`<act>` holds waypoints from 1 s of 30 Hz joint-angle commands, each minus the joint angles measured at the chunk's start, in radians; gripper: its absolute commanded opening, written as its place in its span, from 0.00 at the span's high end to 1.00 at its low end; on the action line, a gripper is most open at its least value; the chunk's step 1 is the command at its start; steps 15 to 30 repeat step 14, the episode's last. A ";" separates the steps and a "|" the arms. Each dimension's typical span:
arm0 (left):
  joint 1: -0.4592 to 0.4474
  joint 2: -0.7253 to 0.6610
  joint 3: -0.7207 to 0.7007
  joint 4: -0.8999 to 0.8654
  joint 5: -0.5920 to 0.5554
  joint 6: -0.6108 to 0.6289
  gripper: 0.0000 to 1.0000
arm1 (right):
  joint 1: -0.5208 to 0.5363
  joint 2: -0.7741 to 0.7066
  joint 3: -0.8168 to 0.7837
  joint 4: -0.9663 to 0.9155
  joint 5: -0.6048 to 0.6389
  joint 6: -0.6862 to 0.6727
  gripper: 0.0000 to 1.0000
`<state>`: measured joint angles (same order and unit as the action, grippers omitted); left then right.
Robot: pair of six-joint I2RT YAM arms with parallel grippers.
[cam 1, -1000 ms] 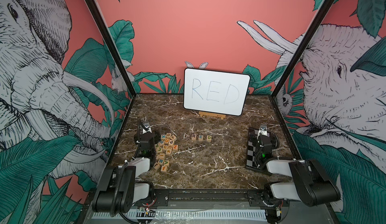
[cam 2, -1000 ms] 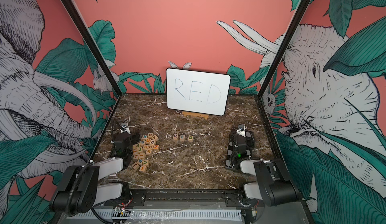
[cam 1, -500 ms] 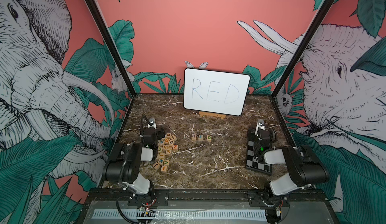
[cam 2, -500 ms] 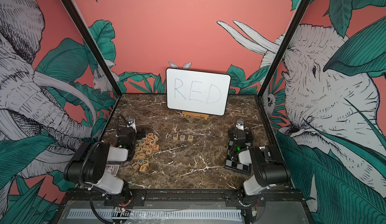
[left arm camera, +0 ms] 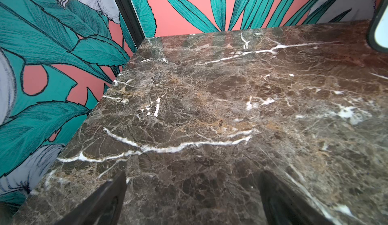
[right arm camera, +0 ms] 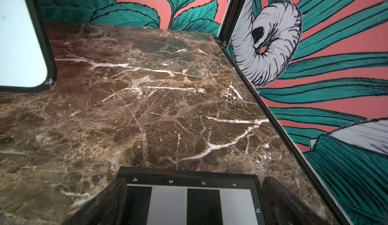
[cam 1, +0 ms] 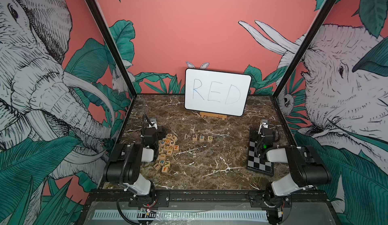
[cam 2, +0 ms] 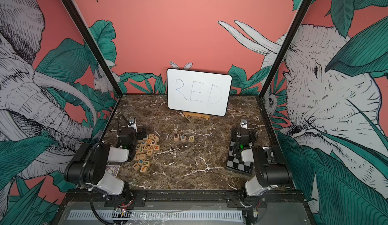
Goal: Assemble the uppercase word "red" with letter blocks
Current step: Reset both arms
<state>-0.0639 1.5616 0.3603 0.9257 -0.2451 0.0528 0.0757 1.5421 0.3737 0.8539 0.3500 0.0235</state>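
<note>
Top views both give us the word RED [cam 1: 202, 138] laid out near the middle of the marble tabletop [cam 1: 210, 171]. The R block [cam 1: 194, 137], the E block [cam 1: 201, 138] and the green D block [cam 1: 210, 138] sit in a short straight row, reading from our left to our right. They are close side by side, though we cannot tell whether they touch. Both our grippers are well apart from the row.

To our left of the word, near it but separate, the spare letter blocks [cam 1: 167, 149] lie in a loose heap with faces turned all ways. We read a G, a U, a W and a small f among them.

Our left arm [cam 1: 126, 165] reaches along the heap's left edge, its wrist just beside the blocks. Seen from the left wrist, our left gripper [left arm camera: 193, 174] is released, jaws spread wide, with only bare marble between its fingers [left arm camera: 100, 203].

Our right arm [cam 1: 304, 167] stretches over the chequered board [cam 1: 255, 161], which lies flat by the right wall. Seen from the right wrist, our right gripper [right arm camera: 193, 180] is likewise spread and holds nothing. The board's numbered edge shows beneath it.

Behind the word, at the back wall, a whiteboard [cam 1: 217, 91] with RED handwritten on it leans on a small wooden stand [cam 1: 213, 115]. In a top view a small printed card [cam 2: 112, 169] lies beside our left arm. Walls [cam 1: 42, 87] printed with elephants and green leaves enclose the table on three sides.
</note>
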 commanded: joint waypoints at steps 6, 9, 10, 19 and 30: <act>-0.002 -0.015 0.020 -0.005 -0.001 0.013 0.00 | -0.002 -0.014 0.008 0.029 -0.005 0.014 0.01; -0.002 -0.015 0.020 -0.004 -0.001 0.013 0.01 | -0.004 -0.010 0.011 0.025 -0.010 0.015 0.01; -0.002 -0.015 0.020 -0.004 -0.001 0.013 0.01 | -0.004 -0.011 0.011 0.023 -0.010 0.015 0.01; -0.002 -0.015 0.020 -0.005 -0.001 0.013 0.01 | -0.004 -0.015 0.006 0.028 -0.012 0.013 0.01; -0.002 -0.015 0.020 -0.005 -0.001 0.013 0.01 | -0.004 -0.015 0.006 0.028 -0.012 0.013 0.01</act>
